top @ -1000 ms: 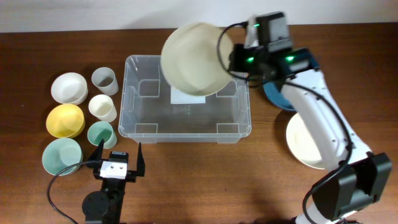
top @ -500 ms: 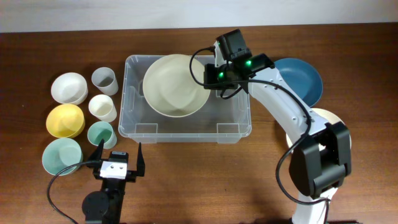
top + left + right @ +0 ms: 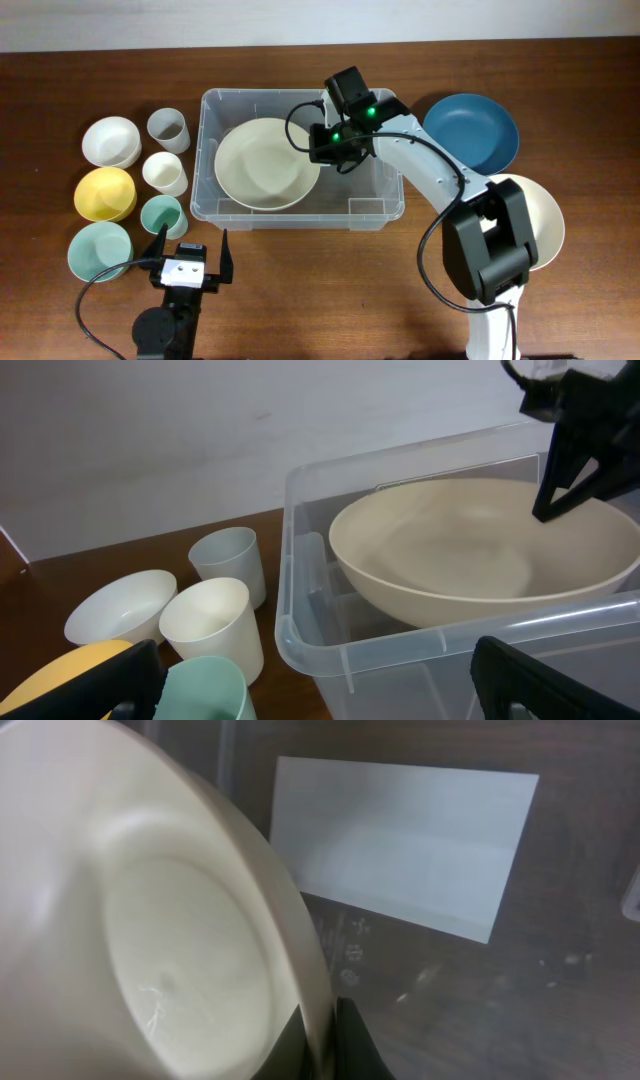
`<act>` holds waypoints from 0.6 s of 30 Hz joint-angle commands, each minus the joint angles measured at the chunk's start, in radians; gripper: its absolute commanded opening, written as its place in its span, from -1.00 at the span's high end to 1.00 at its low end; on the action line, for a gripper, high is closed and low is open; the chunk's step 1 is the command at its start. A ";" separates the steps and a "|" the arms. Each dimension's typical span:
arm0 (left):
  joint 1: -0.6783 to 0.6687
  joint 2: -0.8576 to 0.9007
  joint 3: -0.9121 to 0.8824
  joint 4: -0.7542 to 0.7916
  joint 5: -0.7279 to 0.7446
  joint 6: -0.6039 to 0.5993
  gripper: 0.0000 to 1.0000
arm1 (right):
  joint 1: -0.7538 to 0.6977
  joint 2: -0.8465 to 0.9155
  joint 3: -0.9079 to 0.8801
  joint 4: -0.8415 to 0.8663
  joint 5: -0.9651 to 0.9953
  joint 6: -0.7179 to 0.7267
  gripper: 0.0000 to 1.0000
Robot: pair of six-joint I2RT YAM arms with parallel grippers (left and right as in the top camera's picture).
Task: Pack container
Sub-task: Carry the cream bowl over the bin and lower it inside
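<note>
Inside the bin [image 3: 300,218], a big cream bowl [image 3: 262,165] fills the left and middle. The right gripper [image 3: 322,150] has its jaws closed on the bowl's right rim, and its arm crosses the bin's right end from above. Bare floor shows at the right end and along the front.

Just beside the left wall stand a grey cup [image 3: 168,129], a cream cup [image 3: 165,172] and a mint cup [image 3: 162,215], with narrow gaps between them. A blue plate [image 3: 472,130] is near the right wall.

The wood surface [image 3: 330,290] in front lies open, right of the left gripper [image 3: 188,258], whose jaws are apart.
</note>
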 commanded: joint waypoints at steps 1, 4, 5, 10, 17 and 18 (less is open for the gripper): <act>0.005 -0.005 -0.005 -0.002 0.007 0.013 -0.99 | 0.008 0.031 0.005 0.014 0.002 0.007 0.93; 0.005 -0.005 -0.005 -0.002 0.007 0.013 -0.99 | 0.008 0.051 0.005 0.019 0.002 0.007 0.93; 0.005 -0.005 -0.005 -0.002 0.007 0.013 -0.99 | 0.008 0.057 0.005 0.021 0.001 0.007 0.92; 0.005 -0.005 -0.005 -0.002 0.008 0.013 -1.00 | 0.008 0.090 0.005 0.021 -0.006 0.008 0.92; 0.005 -0.005 -0.005 -0.002 0.007 0.013 -0.99 | 0.008 0.098 0.005 0.021 -0.006 0.008 0.92; 0.005 -0.005 -0.005 -0.002 0.007 0.013 -0.99 | 0.008 0.098 0.005 0.021 -0.006 0.007 0.91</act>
